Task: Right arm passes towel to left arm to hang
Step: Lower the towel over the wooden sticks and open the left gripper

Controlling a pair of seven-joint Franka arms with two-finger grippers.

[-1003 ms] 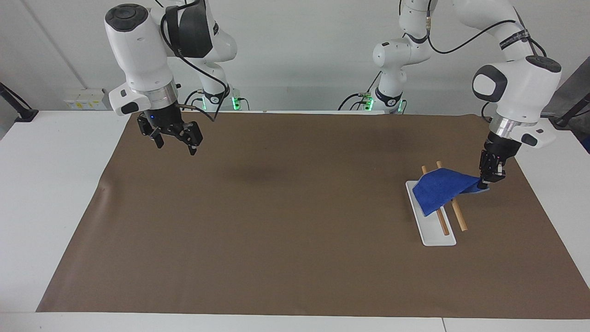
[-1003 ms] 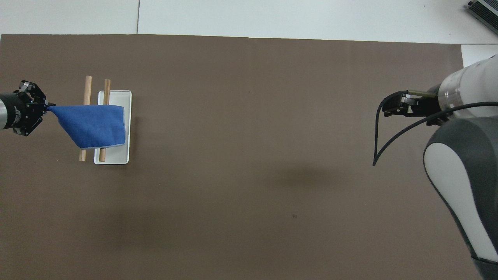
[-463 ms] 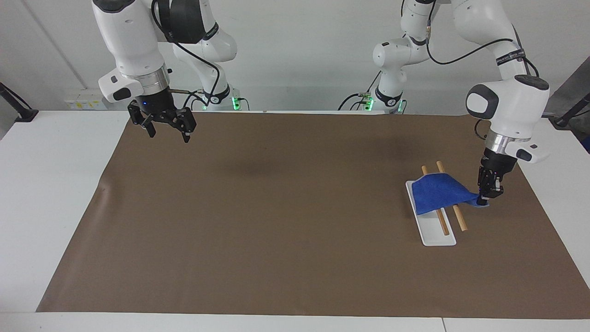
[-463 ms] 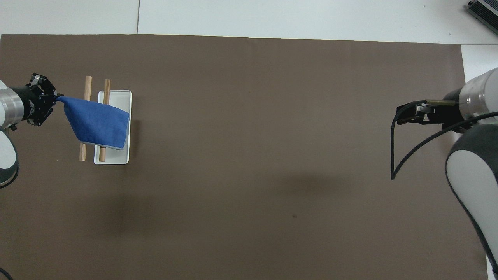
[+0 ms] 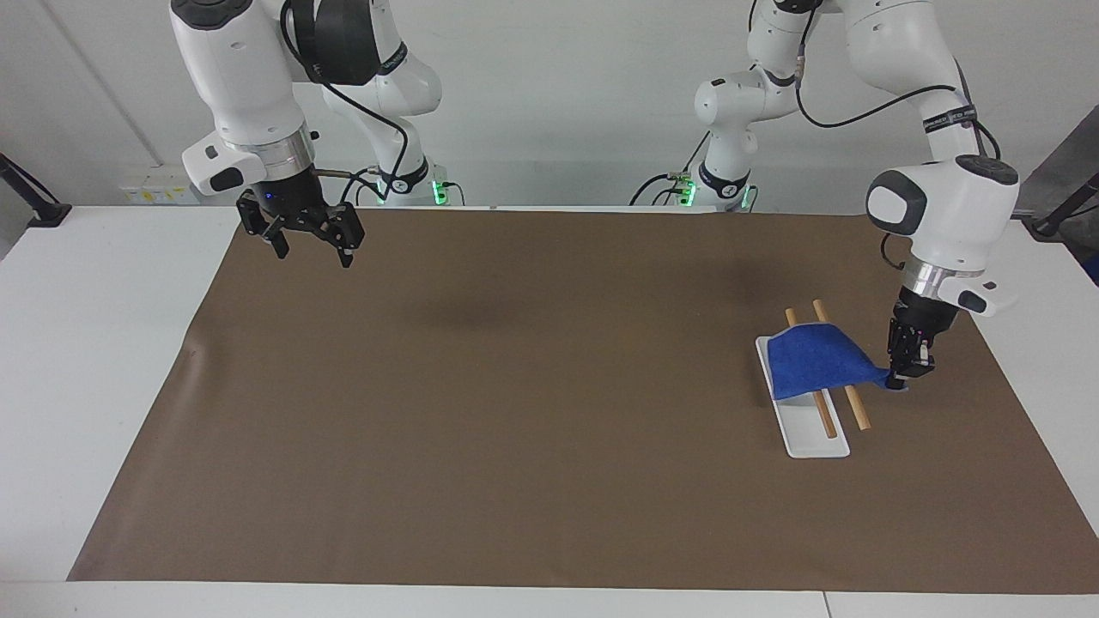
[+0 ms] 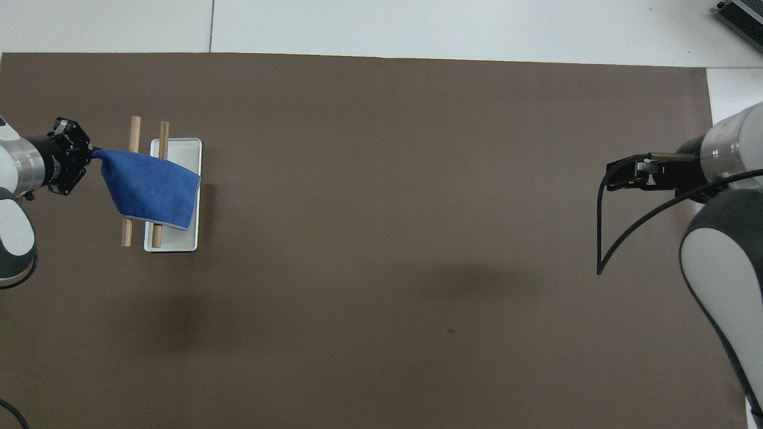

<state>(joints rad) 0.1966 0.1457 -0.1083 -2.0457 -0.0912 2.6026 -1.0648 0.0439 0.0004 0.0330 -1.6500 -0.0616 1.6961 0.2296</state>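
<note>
Two sets of jaws show, and they stand in different states. The left gripper (image 5: 898,378) has its jaws closed tight on one corner of the towel (image 5: 811,364), low down just beside the wooden rods, toward the left arm's end of the surface. From that pinched corner the blue cloth spreads away over both wooden rods (image 5: 850,399), which run side by side, only one of them across a white tray (image 5: 811,438); the towel drapes over them and its free edge hangs down over the tray. In the overhead view the towel (image 6: 150,187) covers the middle of the two rods (image 6: 127,233) and part of the tray (image 6: 179,241), with the left gripper (image 6: 89,156) at its corner.

Above the jaws, the left arm (image 5: 944,206) comes down steeply from its base to the silver wrist ring.

The right gripper (image 5: 313,249) has its jaws spread wide and holds nothing. It hangs in the air over the edge of the brown mat (image 5: 515,412) at the right arm's end of the surface, well apart from the towel, with a small blue light on its body. The right arm (image 5: 249,94) waits there, a loose black cable (image 6: 602,238) looping off its wrist.

The brown mat covers most of the white surface (image 5: 94,343).
</note>
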